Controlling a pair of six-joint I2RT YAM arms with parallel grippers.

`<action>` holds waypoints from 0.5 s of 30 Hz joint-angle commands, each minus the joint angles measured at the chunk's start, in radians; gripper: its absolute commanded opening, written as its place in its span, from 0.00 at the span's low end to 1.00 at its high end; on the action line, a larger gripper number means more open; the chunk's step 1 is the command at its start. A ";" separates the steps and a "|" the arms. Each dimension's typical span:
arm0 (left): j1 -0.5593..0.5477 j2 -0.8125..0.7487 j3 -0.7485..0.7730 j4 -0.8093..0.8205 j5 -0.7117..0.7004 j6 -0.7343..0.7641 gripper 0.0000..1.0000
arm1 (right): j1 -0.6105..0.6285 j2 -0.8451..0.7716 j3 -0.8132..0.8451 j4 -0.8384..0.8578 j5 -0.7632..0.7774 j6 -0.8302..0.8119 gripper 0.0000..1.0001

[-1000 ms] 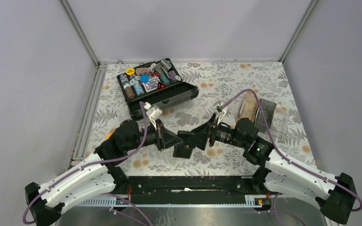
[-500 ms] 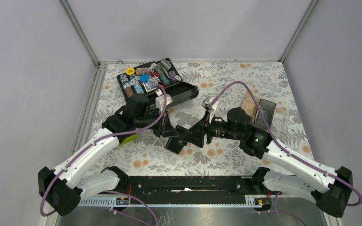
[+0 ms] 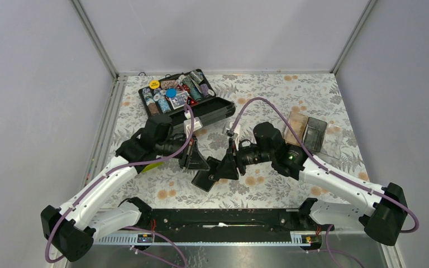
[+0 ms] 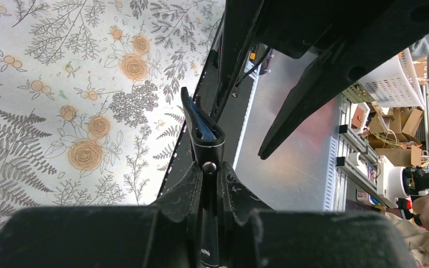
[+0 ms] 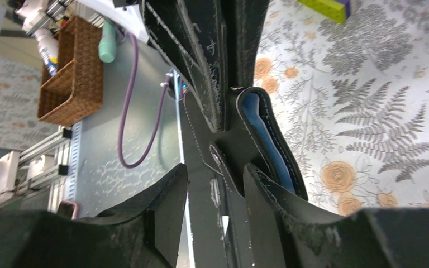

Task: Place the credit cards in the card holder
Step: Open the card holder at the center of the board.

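The arms have drawn closer over the middle of the tabletop [image 3: 290, 95], toward its near edge. The card holder [image 3: 205, 178] hangs between them. The left end effector [image 4: 208, 167] stays clamped on its edge; the right end effector [image 5: 215, 176], narrowing, straddles one flap without pinching yet — probably to spread it open.

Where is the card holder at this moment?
In the top view the card holder is near the table's front centre, clamped in the left end effector, the right end effector straddling it, in front of the open chip case.
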 commanded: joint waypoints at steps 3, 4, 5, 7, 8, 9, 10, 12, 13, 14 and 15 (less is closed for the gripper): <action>-0.005 -0.029 0.023 0.099 0.135 0.009 0.00 | -0.001 0.043 -0.008 0.027 -0.168 -0.003 0.46; -0.005 -0.027 0.025 0.096 0.131 0.012 0.00 | 0.001 0.043 -0.009 0.026 -0.174 -0.004 0.46; -0.004 -0.026 0.027 0.094 0.130 0.012 0.00 | 0.001 0.043 -0.012 0.026 -0.178 -0.005 0.46; -0.001 -0.027 0.028 0.093 0.129 0.013 0.00 | 0.003 0.042 -0.021 0.032 -0.185 -0.006 0.45; 0.001 -0.026 0.028 0.094 0.130 0.012 0.00 | 0.005 0.043 -0.023 0.033 -0.188 -0.004 0.45; 0.002 -0.027 0.028 0.094 0.132 0.012 0.00 | 0.010 0.047 -0.026 0.037 -0.190 -0.002 0.44; 0.004 -0.026 0.028 0.096 0.132 0.010 0.00 | 0.013 0.050 -0.030 0.037 -0.192 0.002 0.44; 0.009 -0.026 0.028 0.100 0.132 0.008 0.00 | 0.026 0.062 -0.036 0.078 -0.193 0.011 0.43; 0.009 -0.028 0.028 0.102 0.133 0.006 0.00 | 0.034 0.069 -0.035 0.083 -0.189 0.012 0.42; 0.011 -0.029 0.028 0.102 0.133 0.006 0.00 | 0.043 0.075 -0.032 0.083 -0.183 0.011 0.41; 0.013 -0.031 0.028 0.102 0.131 0.006 0.00 | 0.050 0.079 -0.029 0.084 -0.171 0.010 0.40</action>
